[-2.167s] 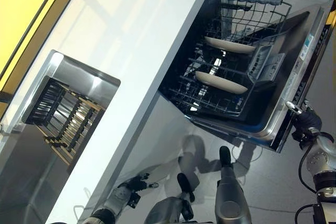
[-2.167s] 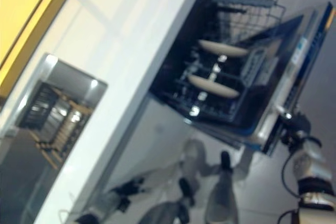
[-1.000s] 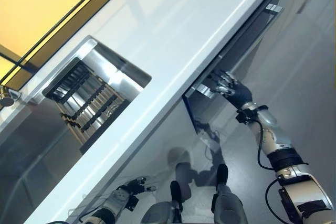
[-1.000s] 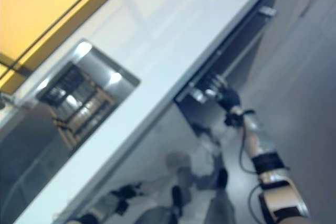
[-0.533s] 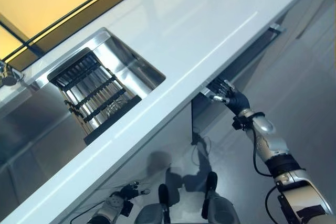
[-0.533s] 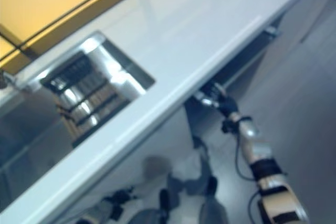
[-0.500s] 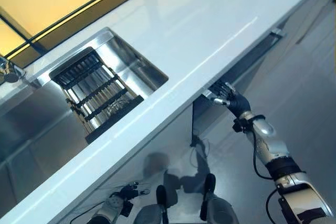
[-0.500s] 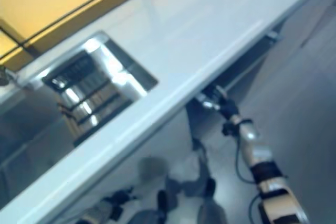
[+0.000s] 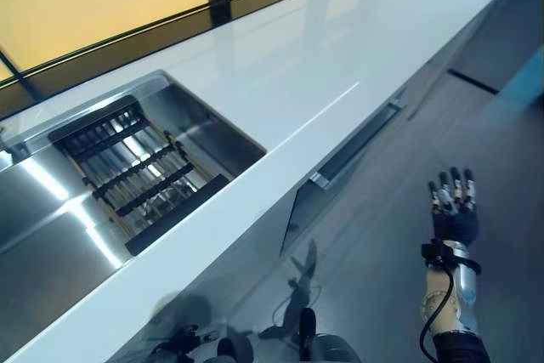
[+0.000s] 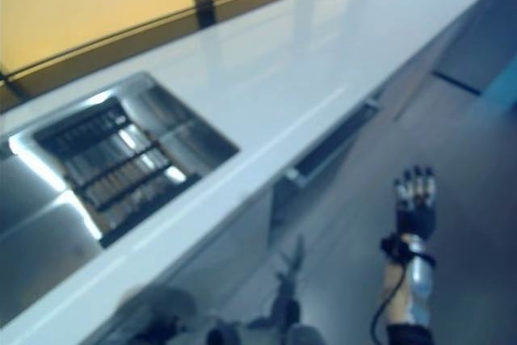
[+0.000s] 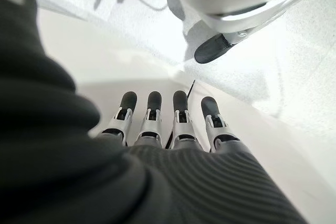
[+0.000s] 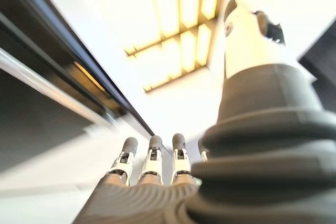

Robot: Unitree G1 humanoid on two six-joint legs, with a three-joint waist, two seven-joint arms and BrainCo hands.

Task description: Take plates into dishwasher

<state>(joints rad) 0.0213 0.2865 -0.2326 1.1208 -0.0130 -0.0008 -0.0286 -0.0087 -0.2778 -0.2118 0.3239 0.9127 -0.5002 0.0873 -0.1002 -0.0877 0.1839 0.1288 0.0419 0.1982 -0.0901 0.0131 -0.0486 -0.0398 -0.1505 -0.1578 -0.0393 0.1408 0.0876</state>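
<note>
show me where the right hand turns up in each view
Left eye view: right hand low right, fingers straight, clear of the cabinet front.
Right eye view: low right.
Right wrist view: its own fingers at bottom.
Left wrist view: not in it.
Shared landmark: white countertop.

Right hand (image 9: 453, 210): silver fingers, dark tips, dark ribbed cover at wrist, silver-grey forearm. Left hand (image 11: 173, 124) same build.
</note>
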